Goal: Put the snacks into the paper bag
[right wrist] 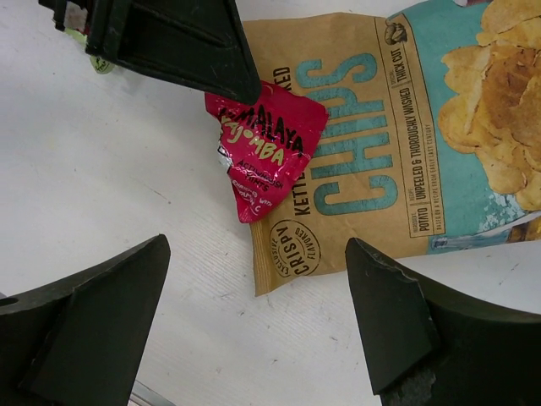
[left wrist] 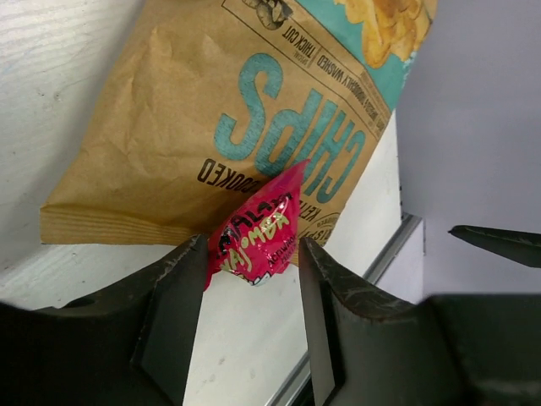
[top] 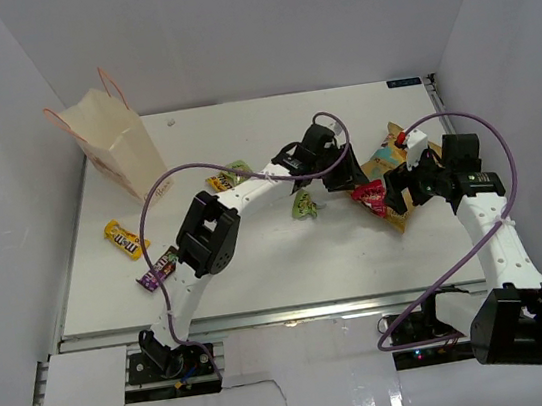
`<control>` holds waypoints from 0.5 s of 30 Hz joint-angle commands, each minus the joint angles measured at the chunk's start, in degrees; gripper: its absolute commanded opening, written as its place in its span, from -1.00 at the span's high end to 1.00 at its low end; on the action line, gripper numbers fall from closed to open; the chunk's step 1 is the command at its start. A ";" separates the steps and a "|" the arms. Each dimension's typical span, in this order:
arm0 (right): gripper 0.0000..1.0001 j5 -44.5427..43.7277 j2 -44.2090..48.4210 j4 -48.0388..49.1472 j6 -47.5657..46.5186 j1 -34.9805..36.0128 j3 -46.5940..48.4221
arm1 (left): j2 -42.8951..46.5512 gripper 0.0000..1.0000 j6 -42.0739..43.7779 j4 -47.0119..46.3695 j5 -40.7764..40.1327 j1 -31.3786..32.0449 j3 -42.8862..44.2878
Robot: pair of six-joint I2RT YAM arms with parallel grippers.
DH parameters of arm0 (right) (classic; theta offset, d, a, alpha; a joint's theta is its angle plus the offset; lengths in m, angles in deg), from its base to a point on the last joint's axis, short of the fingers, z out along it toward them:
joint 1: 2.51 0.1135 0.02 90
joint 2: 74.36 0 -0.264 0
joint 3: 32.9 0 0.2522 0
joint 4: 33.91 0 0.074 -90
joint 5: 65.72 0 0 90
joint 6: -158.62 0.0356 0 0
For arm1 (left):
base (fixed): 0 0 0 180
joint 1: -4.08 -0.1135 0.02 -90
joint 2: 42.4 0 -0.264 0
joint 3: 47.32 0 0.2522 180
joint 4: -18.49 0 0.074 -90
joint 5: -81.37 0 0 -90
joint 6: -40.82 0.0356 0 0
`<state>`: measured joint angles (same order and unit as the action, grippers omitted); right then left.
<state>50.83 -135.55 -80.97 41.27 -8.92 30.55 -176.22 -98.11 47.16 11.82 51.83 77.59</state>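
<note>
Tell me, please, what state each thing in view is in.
Left tool, open around the red packet.
Right tool, open, empty.
Red packet, crumpled, at the chip bag's edge.
Chip bag, lying flat.
Paper bag, standing upright.

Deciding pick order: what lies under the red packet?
The red packet overlaps the edge of the brown chip bag; one corner lies over bare table. Bag print beneath it is hidden.

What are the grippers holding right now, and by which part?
The left gripper straddles one end of the red packet, which overlaps the chip bag; whether it grips yet cannot be told. The right gripper is open, holding nothing.
</note>
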 commanded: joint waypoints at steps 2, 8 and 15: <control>-0.80 2.02 0.54 0.96 0.81 -0.44 -0.56 | -0.74 -0.09 6.56 6.53 -5.32 1.12 4.24; -0.80 2.63 0.54 0.87 0.99 -0.53 -0.39 | -2.50 -0.08 9.81 9.25 -7.79 1.82 6.35; -0.80 2.90 0.37 0.87 1.16 -0.53 -0.30 | -3.55 0.07 11.57 9.61 -6.48 2.35 8.02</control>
<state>52.12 -135.55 -80.97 41.58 -9.25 30.55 -180.68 -88.60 55.80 5.42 53.49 82.88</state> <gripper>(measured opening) 0.901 0.471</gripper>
